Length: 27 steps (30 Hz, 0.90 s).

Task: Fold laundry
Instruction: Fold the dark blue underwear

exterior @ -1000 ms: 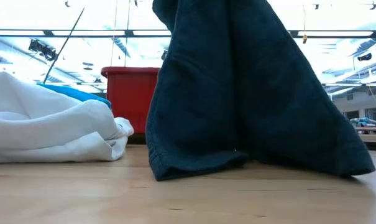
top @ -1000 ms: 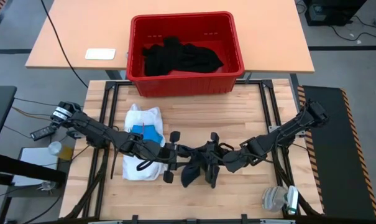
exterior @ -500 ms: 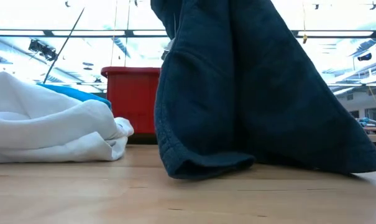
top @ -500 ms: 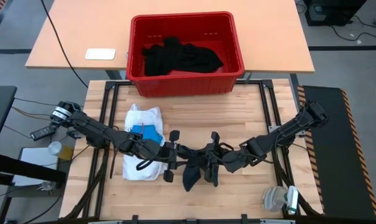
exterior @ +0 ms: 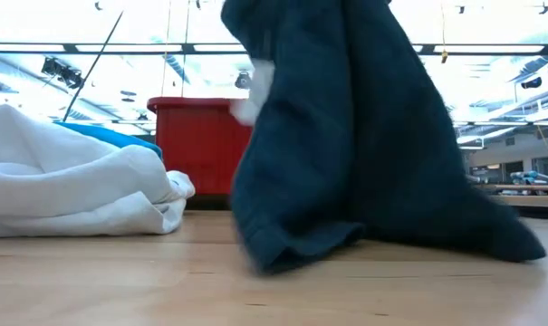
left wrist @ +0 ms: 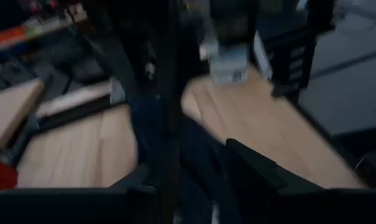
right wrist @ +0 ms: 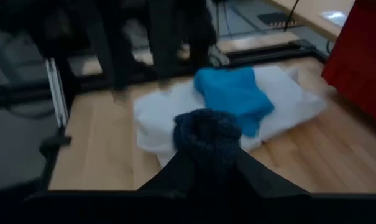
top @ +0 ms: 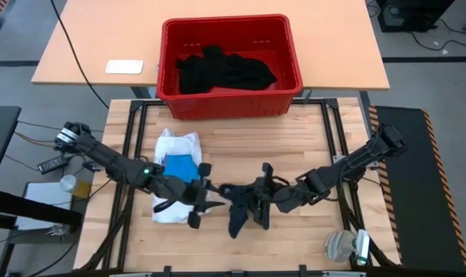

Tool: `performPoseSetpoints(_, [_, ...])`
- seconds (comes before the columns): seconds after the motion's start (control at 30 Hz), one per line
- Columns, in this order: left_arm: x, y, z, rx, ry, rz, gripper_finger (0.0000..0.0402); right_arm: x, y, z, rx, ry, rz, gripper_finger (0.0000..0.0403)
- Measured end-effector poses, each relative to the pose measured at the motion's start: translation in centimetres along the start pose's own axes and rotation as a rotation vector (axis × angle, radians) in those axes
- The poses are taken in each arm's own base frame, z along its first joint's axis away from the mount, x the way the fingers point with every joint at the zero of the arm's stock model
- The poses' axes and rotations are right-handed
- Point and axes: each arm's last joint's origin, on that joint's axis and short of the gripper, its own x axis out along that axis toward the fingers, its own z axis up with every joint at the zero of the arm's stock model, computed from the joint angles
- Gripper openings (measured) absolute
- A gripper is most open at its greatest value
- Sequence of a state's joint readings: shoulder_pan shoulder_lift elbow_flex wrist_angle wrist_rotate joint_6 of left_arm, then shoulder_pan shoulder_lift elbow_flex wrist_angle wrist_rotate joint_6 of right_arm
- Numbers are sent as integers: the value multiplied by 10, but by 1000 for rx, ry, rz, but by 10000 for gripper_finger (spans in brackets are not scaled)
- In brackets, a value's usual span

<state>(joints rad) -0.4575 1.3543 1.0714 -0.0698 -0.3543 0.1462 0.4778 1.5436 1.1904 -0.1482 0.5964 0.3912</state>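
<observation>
The right gripper [top: 257, 201] is pinched shut on a bunched fold of the black garment [top: 239, 209], its fingers closed around a knot of dark cloth, as its wrist view shows, holding the piece from well above the wooden table [top: 294, 138]. The left gripper [top: 204, 201] sits just to the crate-facing arm's side of the same garment, at its other edge; its jaws stand partly apart, and they do not have hold of the cloth. Seen from table height, the garment [exterior: 364, 136] hangs as a dark drape with its lower hem brushing the tabletop. The step in hand looks to be lifting and spreading this piece between the two arms before any fold is made; the next move likely calls for taking hold with the left gripper too, drawing the two edges apart and laying the cloth flat. Beside the garment, on the left arm's side, lies the white shirt [top: 175, 185] with the small blue piece [top: 180, 165] resting on it, close enough that a spread could overlap them. Beyond the garment stands the red crate [top: 231, 65], holding more black laundry [top: 225, 71]. Open wood lies between the garment and the crate and toward the right arm's side; the table's near edge is close behind the hanging cloth, leaving little room there.
</observation>
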Motion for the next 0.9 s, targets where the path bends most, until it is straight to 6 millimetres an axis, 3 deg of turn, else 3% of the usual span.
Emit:
performPoseSetpoints(0.37, [18, -5, -18, -46, 115, 47, 146, -1, 3, -1, -4, 6, 26, 64])
performPoseSetpoints(0.73, [29, -9, -24, -76, 134, 106, 300, 0, 4, -9, -162, 86, 92, 64])
performPoseSetpoints(0.9, [45, -9, -31, -109, 130, 141, 338, 1, 4, -10, -164, 92, 91, 64])
